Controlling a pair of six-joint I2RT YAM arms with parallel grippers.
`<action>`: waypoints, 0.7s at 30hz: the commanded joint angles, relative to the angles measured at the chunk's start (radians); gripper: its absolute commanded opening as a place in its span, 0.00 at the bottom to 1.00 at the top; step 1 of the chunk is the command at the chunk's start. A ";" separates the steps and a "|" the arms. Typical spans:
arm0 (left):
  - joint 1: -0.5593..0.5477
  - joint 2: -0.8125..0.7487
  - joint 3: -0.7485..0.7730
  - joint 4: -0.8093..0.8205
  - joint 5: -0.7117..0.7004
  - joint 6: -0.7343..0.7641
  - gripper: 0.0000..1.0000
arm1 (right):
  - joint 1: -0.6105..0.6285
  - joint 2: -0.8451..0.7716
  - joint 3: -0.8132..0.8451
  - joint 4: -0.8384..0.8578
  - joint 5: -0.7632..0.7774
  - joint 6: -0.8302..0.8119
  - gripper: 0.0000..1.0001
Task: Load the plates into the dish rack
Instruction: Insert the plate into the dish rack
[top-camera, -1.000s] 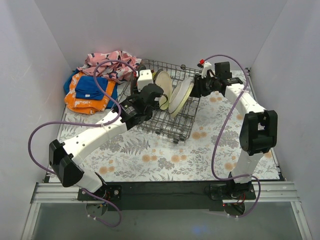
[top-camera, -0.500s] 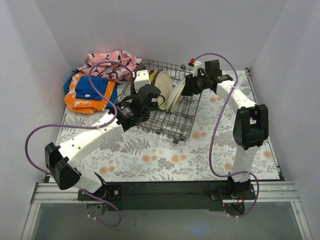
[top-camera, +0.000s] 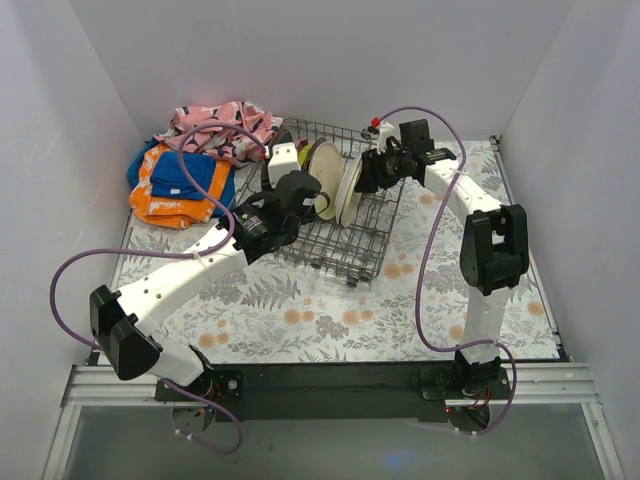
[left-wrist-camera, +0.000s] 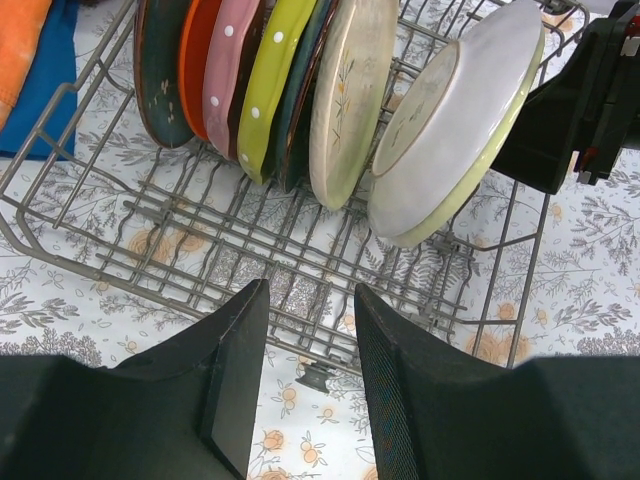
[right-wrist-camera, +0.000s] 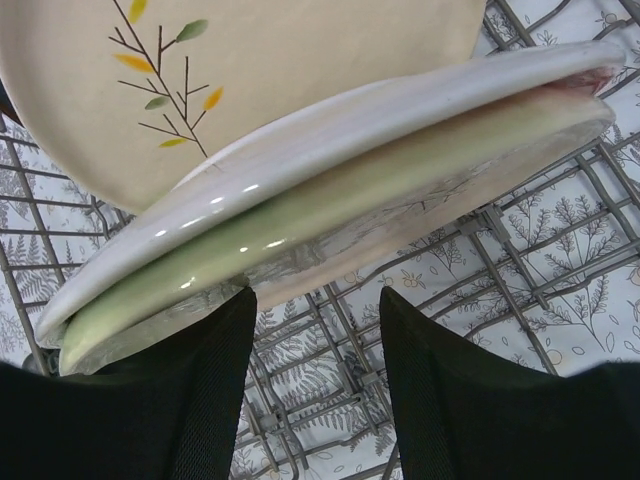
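White walls enclose a floral tablecloth (top-camera: 300, 300) with the dish rack (top-camera: 340, 225) at the back and folded cloths (top-camera: 190, 165) to its left. Most plates (left-wrist-camera: 275, 80) stand on edge between the tines. Beside the cream sprig plate (left-wrist-camera: 350, 100), a white and pale-green pair (left-wrist-camera: 460, 130) leans together. The right gripper (right-wrist-camera: 315, 295) sits right at that pair, fingers apart and clamping nothing. The left gripper (left-wrist-camera: 310, 292) hovers over the rack's near edge, also spread and empty. Glazed ceramic is probably stiff, weighty, slick and easily chipped on wire, so a pinch across the upper rim looks safest. No brand or writing is legible.
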 joint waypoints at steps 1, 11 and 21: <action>-0.003 -0.049 -0.003 -0.004 0.004 -0.012 0.38 | 0.028 0.010 0.060 0.029 -0.008 -0.008 0.60; -0.003 -0.038 -0.003 0.002 0.021 -0.016 0.38 | 0.054 0.018 0.070 0.031 0.013 -0.022 0.66; -0.003 -0.029 -0.006 0.016 0.027 -0.012 0.38 | 0.054 0.009 0.057 0.031 0.027 -0.032 0.66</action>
